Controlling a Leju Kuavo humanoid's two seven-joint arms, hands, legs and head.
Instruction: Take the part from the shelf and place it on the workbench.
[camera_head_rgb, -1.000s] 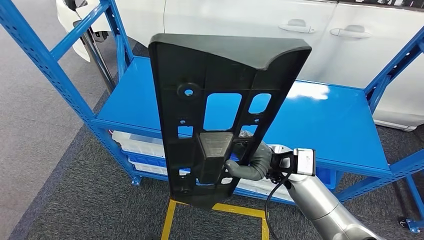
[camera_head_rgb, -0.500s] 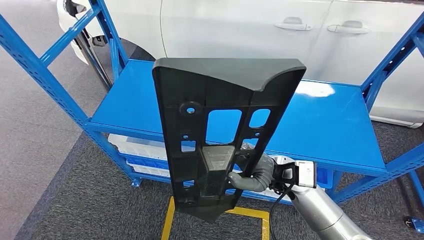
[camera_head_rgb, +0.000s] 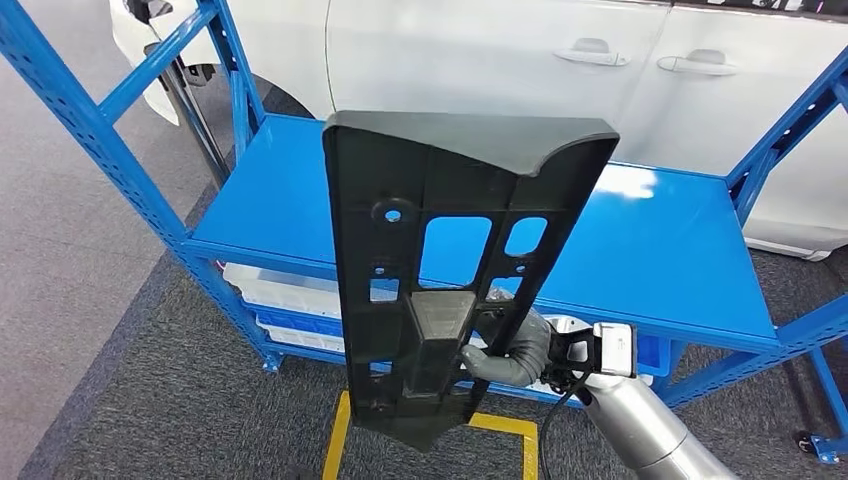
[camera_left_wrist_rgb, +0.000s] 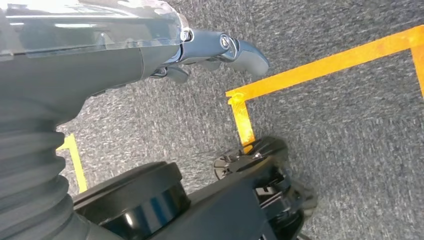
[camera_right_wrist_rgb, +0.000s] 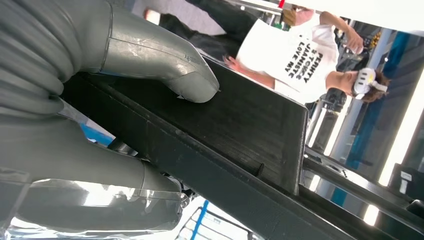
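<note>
shelf (camera_head_rgb: 660, 240): blue steel rack standing ahead of the robot, its top deck lying behind the part; white car (camera_head_rgb: 480, 50) sitting beyond it
part (camera_head_rgb: 450, 270): long black plastic panel with cut-out windows, being held up in the air in front of the shelf, clear of its deck; long axis running nearly upright, leaning slightly; wide flanged end pointing up, narrower end pointing down toward the floor; ribbed back face turning toward the head camera
right hand (camera_head_rgb: 505, 350): gripping the part near its lower end, thumb (camera_right_wrist_rgb: 165, 62) pressing on one face and fingers wrapping the other side
left hand (camera_left_wrist_rgb: 215, 50): hanging over the carpet, holding nothing; fingers looking loosely curled, though I cannot tell for sure
step, as I am judging it: carrying the part toward the workbench; the hold is sitting low, so the tall top is likely wanting to swing; keeping the wrist steady, turning slowly, watching the shelf posts
</note>
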